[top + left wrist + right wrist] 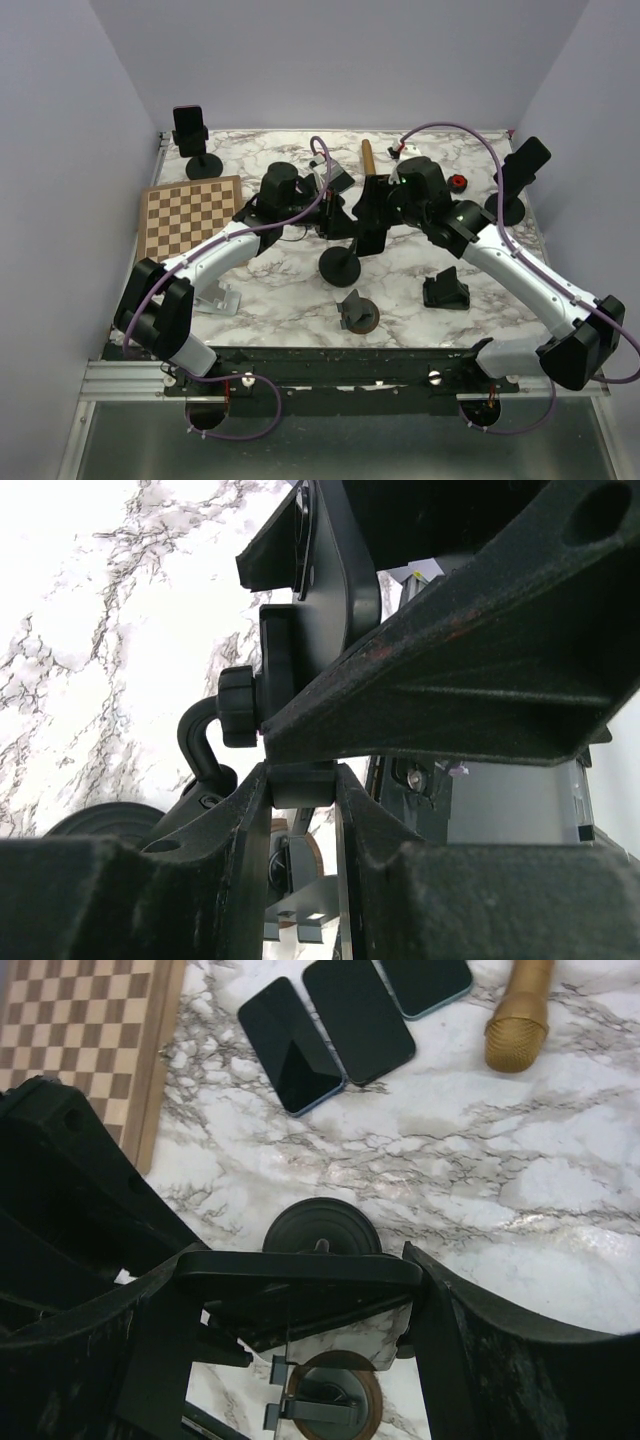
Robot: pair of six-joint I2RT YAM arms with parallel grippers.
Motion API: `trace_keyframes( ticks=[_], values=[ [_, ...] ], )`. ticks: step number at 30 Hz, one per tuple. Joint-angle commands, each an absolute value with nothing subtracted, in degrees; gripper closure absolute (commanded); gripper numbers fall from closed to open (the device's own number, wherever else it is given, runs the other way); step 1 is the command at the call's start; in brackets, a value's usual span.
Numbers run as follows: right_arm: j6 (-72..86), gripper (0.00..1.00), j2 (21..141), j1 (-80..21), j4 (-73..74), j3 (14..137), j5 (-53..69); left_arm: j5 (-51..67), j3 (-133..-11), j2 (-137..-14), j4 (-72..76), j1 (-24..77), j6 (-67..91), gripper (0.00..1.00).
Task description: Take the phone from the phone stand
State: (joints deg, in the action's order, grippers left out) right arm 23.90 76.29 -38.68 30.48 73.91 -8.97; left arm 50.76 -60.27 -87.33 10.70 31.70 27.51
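The phone [300, 1278] sat at the head of the phone stand [340, 264], gripped edge to edge by the right pincer [305, 1295]. The left pincer [300, 776] was closed on the joint block under the stand's cradle. Any lettering on them was too dark to read. The counter [290, 290] was white marble veined grey, enclosed by pale walls [330, 60]. Beyond the stand, three spare handsets [358, 1018] lay flat beside a gold microphone [520, 1010]. Left of the stand, bare marble ran to a chessboard [190, 215].
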Motion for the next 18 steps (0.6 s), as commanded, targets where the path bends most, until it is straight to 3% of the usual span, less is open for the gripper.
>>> trace_keyframes(
  ticks=[1, 18],
  values=[
    [17.15, 0.99, 71.49, -34.0, 25.06, 69.06, 0.9, 58.11, -60.62, -85.9, 14.26, 30.85, 27.37, 1.0],
    [9.75, 0.99, 74.94, -31.35, 16.96, 68.8, 30.31, 66.35, -61.7, -88.48, 16.53, 30.26, 29.36, 1.0]
  ],
)
